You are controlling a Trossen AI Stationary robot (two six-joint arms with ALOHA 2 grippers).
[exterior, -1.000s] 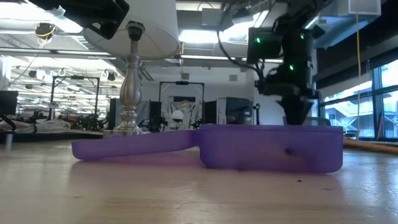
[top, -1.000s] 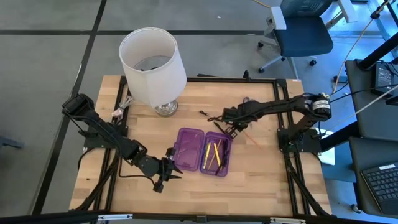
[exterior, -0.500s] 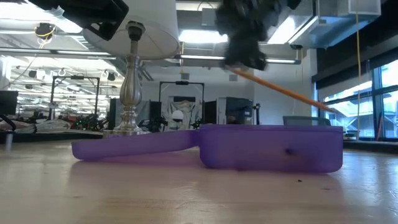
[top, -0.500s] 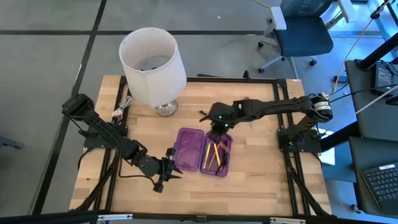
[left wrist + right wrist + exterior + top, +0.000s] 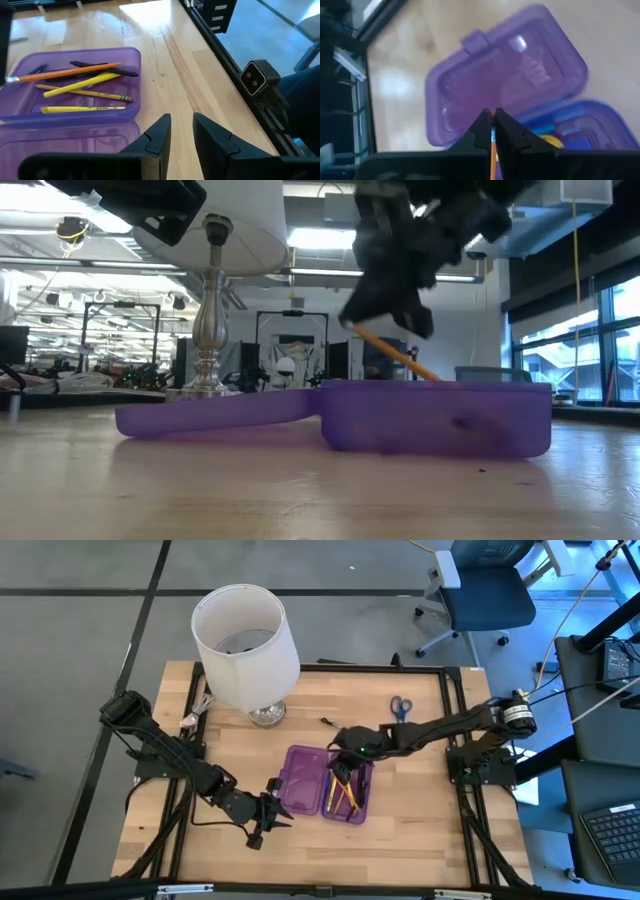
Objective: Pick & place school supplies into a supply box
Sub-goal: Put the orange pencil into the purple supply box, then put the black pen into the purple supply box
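- A translucent purple supply box (image 5: 325,783) is seen on a pale, wood-grained table (image 5: 420,830).
- In the box, yellow pencils (image 5: 82,96), an orange pencil (image 5: 62,73) and a black pen (image 5: 100,71) are shown.
- Blue handles are carried by the scissors (image 5: 399,707).
- A white shade and a silver base are shown on the lamp (image 5: 246,645).
- Both arms are coloured black, the right gripper (image 5: 352,323) included, in which the orange pencil is pinched.

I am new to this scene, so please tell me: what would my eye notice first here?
The open purple pencil case at the table's middle stands out, with yellow pencils in its right half. The right claw is above it, shut on an orange pencil that slants down into it. A white lampshade stands at the far left.
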